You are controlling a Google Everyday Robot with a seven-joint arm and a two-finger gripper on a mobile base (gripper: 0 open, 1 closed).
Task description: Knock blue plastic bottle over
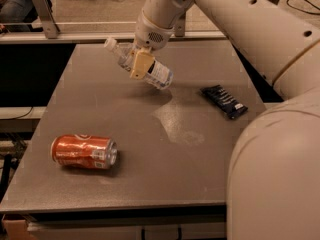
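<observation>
The clear ribbed plastic bottle (159, 74) with a white cap is tilted steeply, cap up and to the left, its base close to the grey table (100, 114) near the far middle. My gripper (140, 64) is right at the bottle's middle, with a tan finger pad (141, 65) lying across it. The white arm reaches in from the upper right.
An orange soda can (84, 152) lies on its side at the front left. A flat dark-blue snack wrapper (224, 101) lies at the right. The robot's white body (275, 179) fills the lower right corner. A rail and a chair stand beyond the far edge.
</observation>
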